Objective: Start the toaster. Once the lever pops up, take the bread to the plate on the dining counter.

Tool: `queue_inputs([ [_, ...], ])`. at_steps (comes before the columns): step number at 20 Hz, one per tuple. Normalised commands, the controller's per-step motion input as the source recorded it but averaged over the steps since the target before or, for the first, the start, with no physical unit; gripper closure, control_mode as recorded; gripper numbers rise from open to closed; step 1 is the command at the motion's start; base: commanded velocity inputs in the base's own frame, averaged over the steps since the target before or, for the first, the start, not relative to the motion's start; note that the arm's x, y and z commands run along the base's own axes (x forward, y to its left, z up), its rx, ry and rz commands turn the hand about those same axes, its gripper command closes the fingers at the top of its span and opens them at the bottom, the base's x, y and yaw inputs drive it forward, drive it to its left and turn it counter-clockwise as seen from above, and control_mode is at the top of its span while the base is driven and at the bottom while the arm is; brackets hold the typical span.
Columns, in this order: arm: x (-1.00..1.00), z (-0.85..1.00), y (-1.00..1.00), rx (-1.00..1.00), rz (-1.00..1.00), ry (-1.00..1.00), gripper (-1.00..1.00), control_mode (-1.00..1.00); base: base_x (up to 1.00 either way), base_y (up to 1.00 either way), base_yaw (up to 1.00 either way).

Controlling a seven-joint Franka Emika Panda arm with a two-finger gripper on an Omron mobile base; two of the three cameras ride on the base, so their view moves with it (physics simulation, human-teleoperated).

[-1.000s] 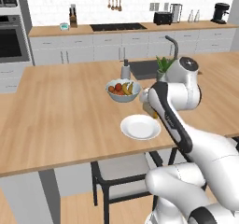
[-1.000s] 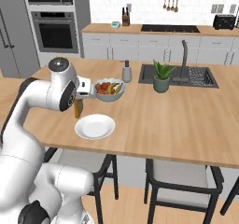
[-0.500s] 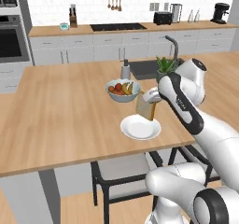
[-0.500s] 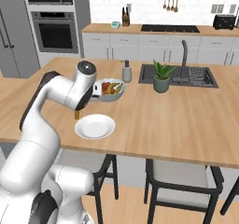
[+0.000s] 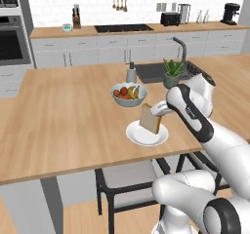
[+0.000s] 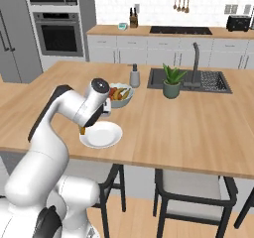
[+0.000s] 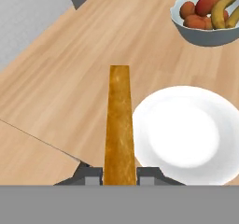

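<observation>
Left base view: the gripper [image 5: 157, 112] holds the bread [image 5: 150, 119] upright over the plate [image 5: 146, 135] on the dining counter [image 5: 63, 116] — the fruit bowl [image 5: 128, 94] stands just behind.

Right base view: the arm hides most of the bread beside the plate [image 6: 101, 134].

Hand view: the fingers [image 7: 91, 175] clamp the bread [image 7: 119, 125] edge-on, left of the plate [image 7: 186, 132].
</observation>
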Motion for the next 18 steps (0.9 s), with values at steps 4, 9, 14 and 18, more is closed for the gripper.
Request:
queue_inputs([
  [4, 0.38, -0.28, 0.01, 0.00, -0.01, 0.00, 1.00, -1.00, 0.00, 0.00, 0.00],
  [9, 0.49, -0.22, 0.03, 0.00, -0.02, 0.00, 1.00, -1.00, 0.00, 0.00, 0.00],
  [14, 0.22, -0.23, 0.05, 0.00, 0.00, 0.00, 1.00, -1.00, 0.00, 0.00, 0.00],
  [18, 0.00, -0.38, 0.09, 0.02, 0.00, 0.03, 1.00, -1.00, 0.00, 0.00, 0.00],
])
